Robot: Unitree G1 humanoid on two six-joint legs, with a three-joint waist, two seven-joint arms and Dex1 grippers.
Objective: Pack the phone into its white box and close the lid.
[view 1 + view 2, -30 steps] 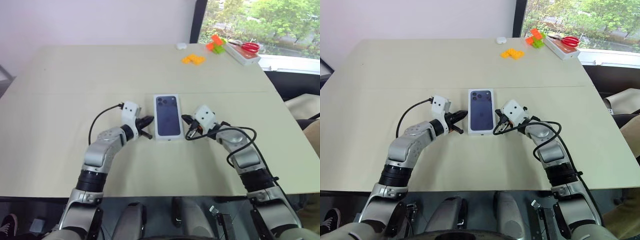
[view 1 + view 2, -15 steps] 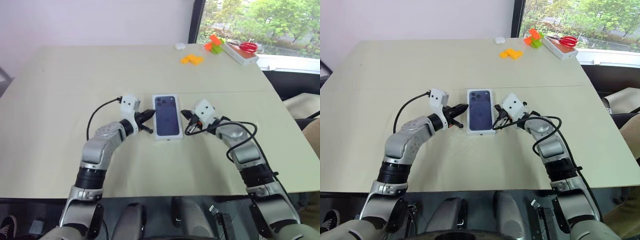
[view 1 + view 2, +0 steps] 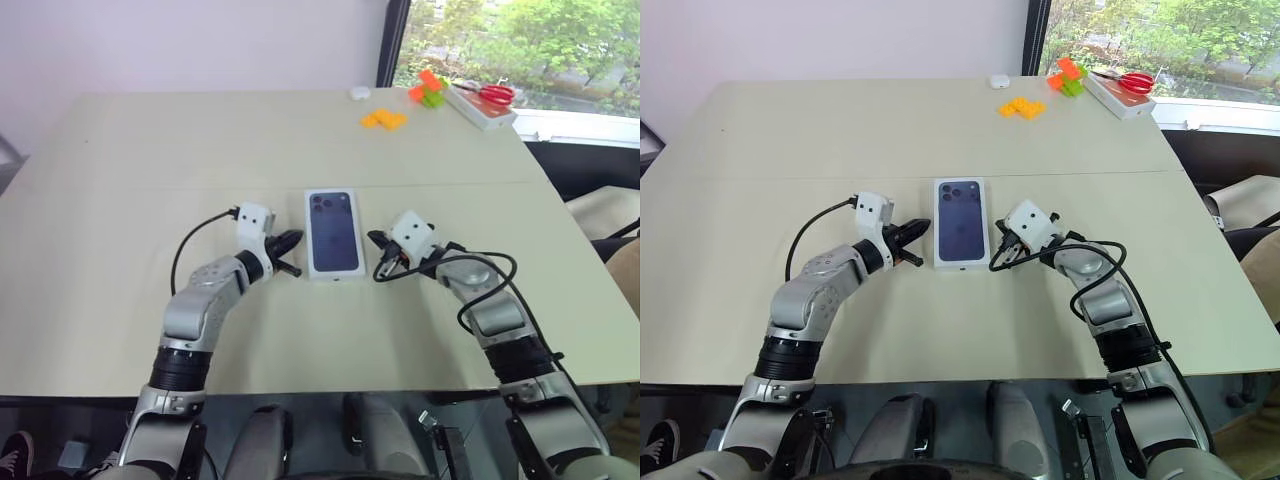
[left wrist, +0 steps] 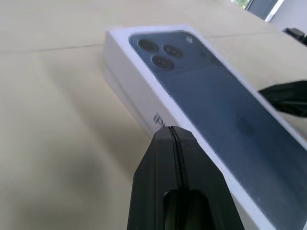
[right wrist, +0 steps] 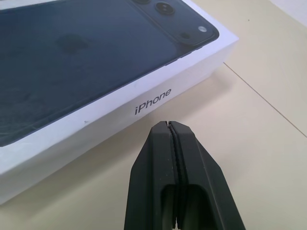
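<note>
The white box [image 3: 335, 272] lies closed in the middle of the table. The lid [image 3: 334, 232] is on it, with the printed dark blue phone back facing up. The phone is hidden. My left gripper [image 3: 294, 242] is shut and empty. It hovers just off the box's left long side, pointing at it; its tips [image 4: 172, 130] are close to the white wall. My right gripper [image 3: 374, 240] is also shut and empty, a short gap from the right side wall [image 5: 144, 108] that bears the lettering.
At the far right of the table lie orange blocks [image 3: 386, 119], an orange and green block pile [image 3: 431, 88], and red-handled scissors [image 3: 492, 94] on a white case. A small white object [image 3: 360, 93] sits near the back edge. A seam crosses the table [image 3: 150, 186] behind the box.
My left gripper has drawn back a little from the box's left edge. The right gripper has also drawn back a little; the box has stayed where it was.
</note>
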